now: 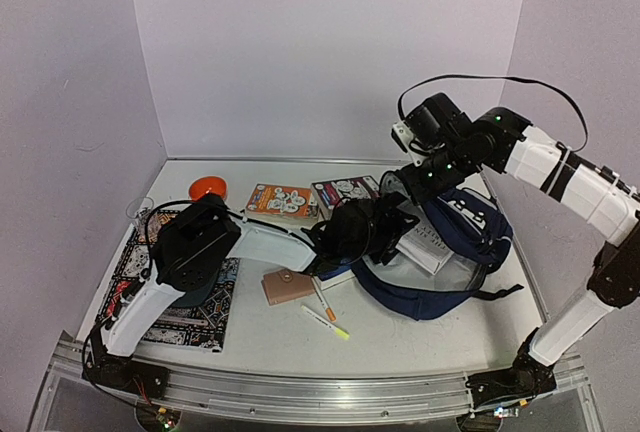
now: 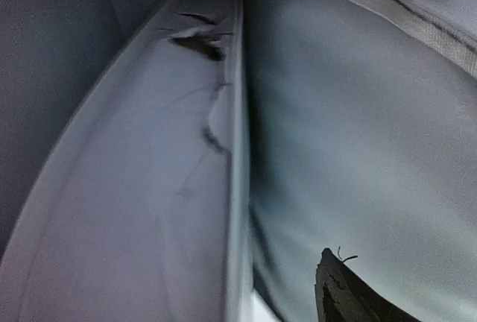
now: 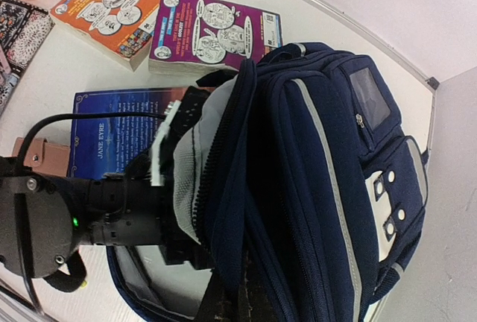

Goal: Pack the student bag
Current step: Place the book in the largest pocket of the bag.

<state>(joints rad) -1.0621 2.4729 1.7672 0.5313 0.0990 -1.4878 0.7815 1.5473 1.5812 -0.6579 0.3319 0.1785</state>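
Your bag (image 1: 462,224) sits on the right half of the table (image 1: 420,327), mouth open toward the left, with a blue book (image 3: 112,124) just beside the opening. Your left arm (image 1: 275,244) reaches over that book into the mouth; the left gripper is buried inside, its camera showing only grey lining (image 2: 358,150) and a black fingertip, so you cannot tell how wide it stands or what it holds. Your right gripper (image 1: 413,180) hangs at the bag's upper rim, only its fingertips showing, grip unclear.
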